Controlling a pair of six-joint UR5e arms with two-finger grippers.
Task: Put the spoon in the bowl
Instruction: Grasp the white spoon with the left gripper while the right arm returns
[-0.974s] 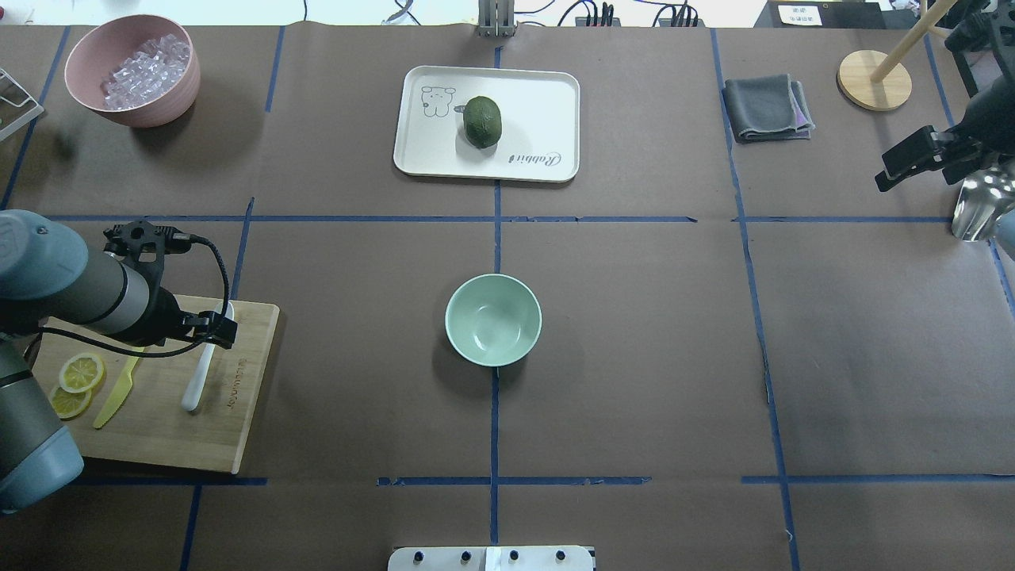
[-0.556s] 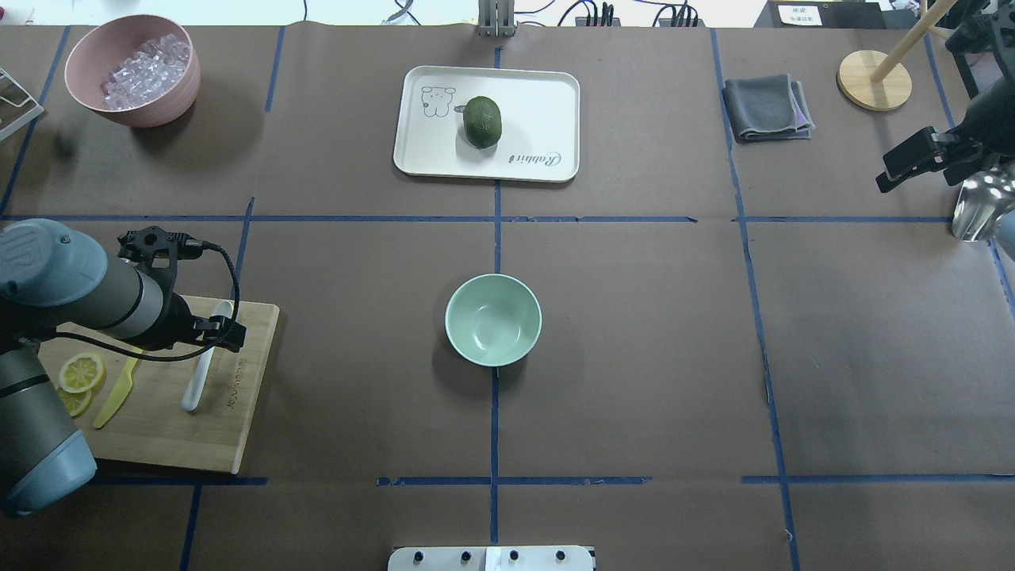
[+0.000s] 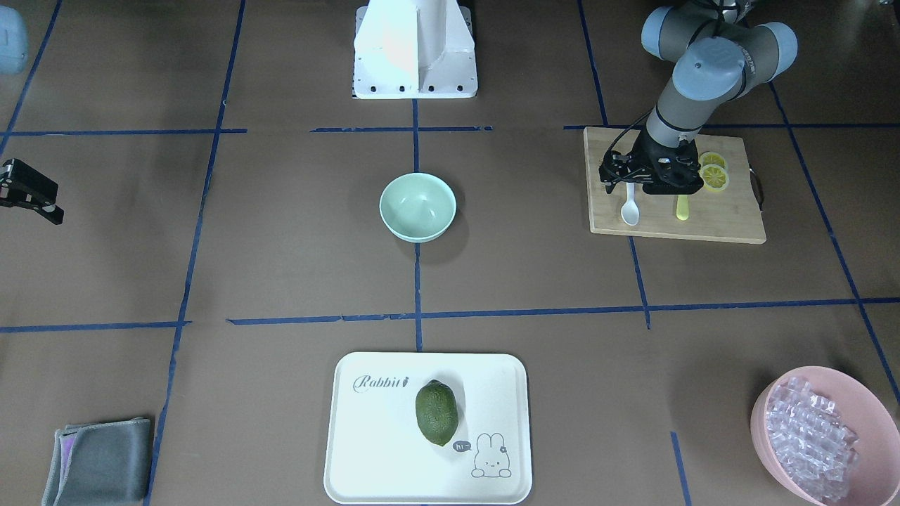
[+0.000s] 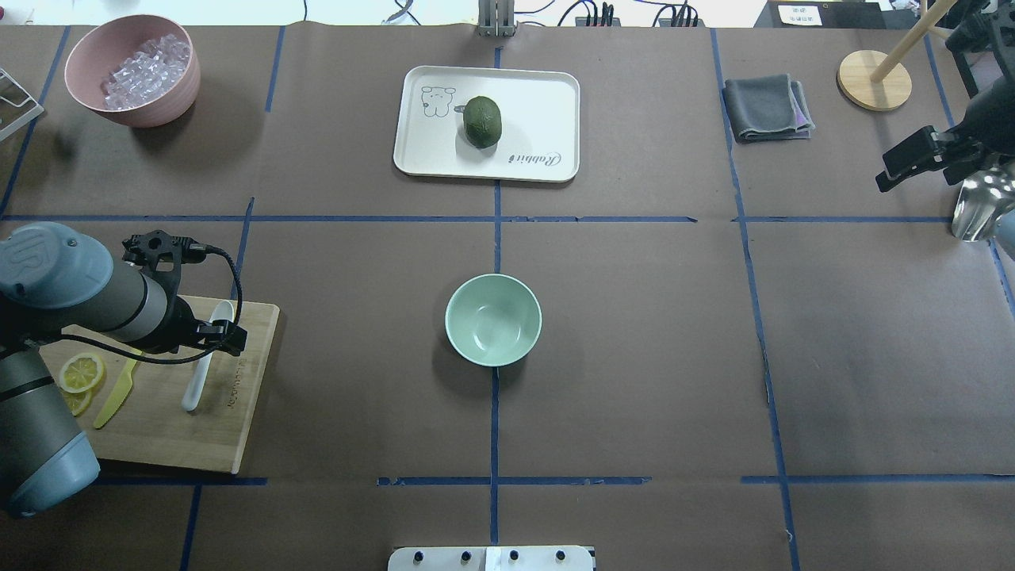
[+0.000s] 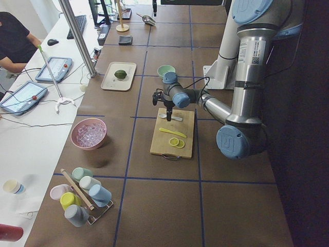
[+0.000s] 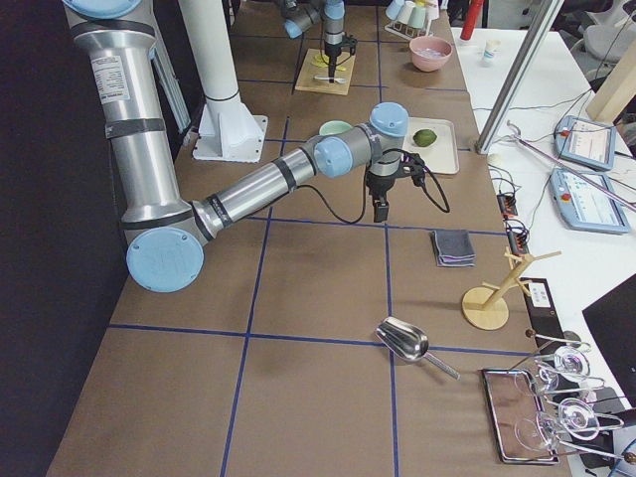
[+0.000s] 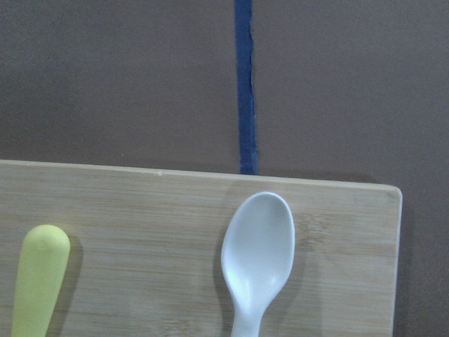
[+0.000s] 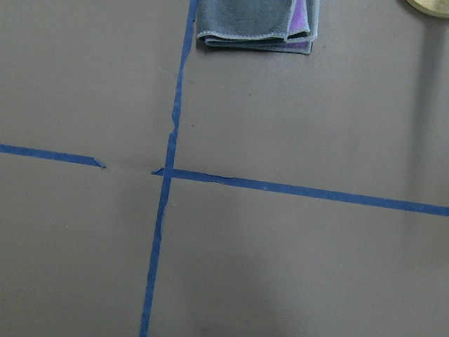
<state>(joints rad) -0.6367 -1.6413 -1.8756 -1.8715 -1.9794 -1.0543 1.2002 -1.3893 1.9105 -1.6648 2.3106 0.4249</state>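
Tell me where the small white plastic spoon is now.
In the overhead view, the spoon lies at lower left on the wooden cutting board, right of the yellow plastic knife, under the left gripper.

Bright, even light falls from above on the matte brown desk. The mint bowl [image 4: 492,319] throws a soft shadow toward the robot's edge, and the pink bowl [image 4: 132,70] at the far left corner throws a broader one. The white tray [image 4: 486,123] is nearly washed out, and the metal scoop [image 4: 982,205] at the right edge glares. The left wrist view is sharp: the spoon [image 7: 257,249] has a thin, soft shadow on the cutting board [image 7: 140,232]. The side views fall dark behind the robot.
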